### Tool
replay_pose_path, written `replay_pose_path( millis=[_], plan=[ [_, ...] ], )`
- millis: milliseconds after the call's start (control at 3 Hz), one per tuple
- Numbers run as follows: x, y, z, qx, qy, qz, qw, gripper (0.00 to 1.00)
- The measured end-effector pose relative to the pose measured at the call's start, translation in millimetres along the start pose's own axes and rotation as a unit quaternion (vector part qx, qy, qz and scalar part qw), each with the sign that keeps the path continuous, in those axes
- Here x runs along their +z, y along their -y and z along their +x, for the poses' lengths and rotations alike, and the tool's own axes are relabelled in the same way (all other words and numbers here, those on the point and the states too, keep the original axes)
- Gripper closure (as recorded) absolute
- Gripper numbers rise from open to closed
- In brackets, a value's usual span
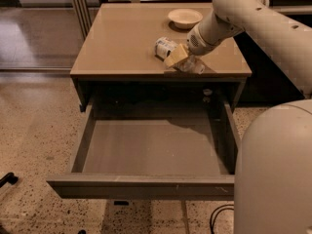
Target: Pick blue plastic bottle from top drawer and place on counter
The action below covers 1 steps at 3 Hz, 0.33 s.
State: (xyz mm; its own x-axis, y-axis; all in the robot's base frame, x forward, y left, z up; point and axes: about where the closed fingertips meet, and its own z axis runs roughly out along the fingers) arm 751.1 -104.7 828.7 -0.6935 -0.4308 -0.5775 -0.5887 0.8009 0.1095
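Note:
The blue plastic bottle lies on its side near the front right of the counter, its labelled end pointing left. My gripper reaches down from the right and is open over the bottle's middle. One tan finger covers part of the bottle. The bottle's clear end shows below the gripper, close to the counter's front edge. The top drawer is pulled fully open below the counter, and its grey floor is bare.
A white bowl stands at the back right of the counter. My white arm crosses in from the upper right, and my base fills the lower right beside the drawer. Speckled floor lies to the left.

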Motion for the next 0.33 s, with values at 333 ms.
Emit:
replay_pose_path(
  millis=[333],
  plan=[
    [0.0, 0.0, 0.0, 0.000, 0.000, 0.000, 1.0000, 0.00]
  ],
)
